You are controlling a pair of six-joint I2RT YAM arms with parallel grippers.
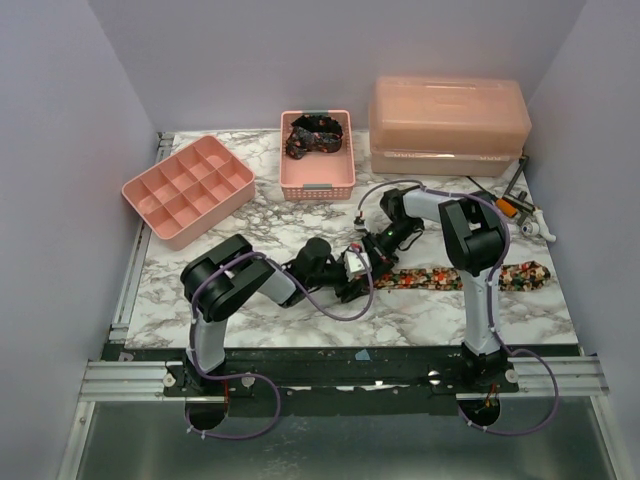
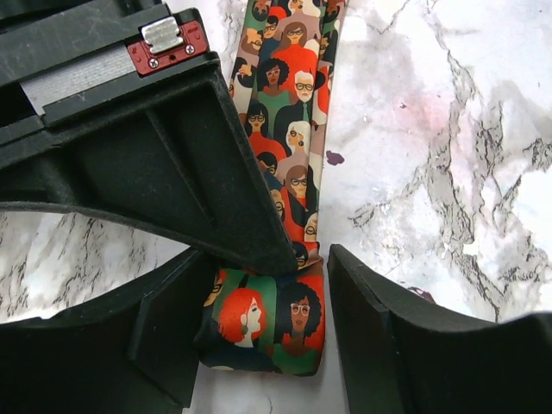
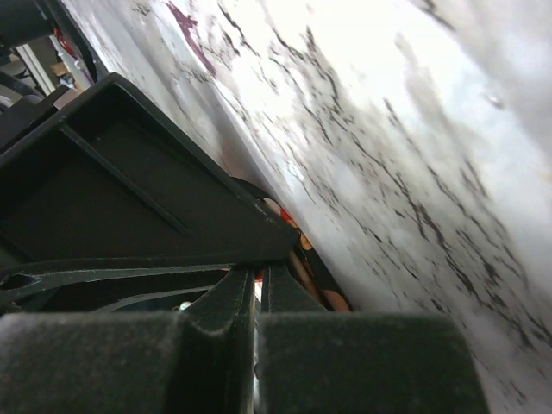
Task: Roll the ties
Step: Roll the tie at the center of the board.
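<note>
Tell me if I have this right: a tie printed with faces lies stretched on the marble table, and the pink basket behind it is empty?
Not quite: the pink basket is not empty; a dark bundled tie lies in it, as the top view shows. The printed tie does lie stretched on the marble table.
</note>
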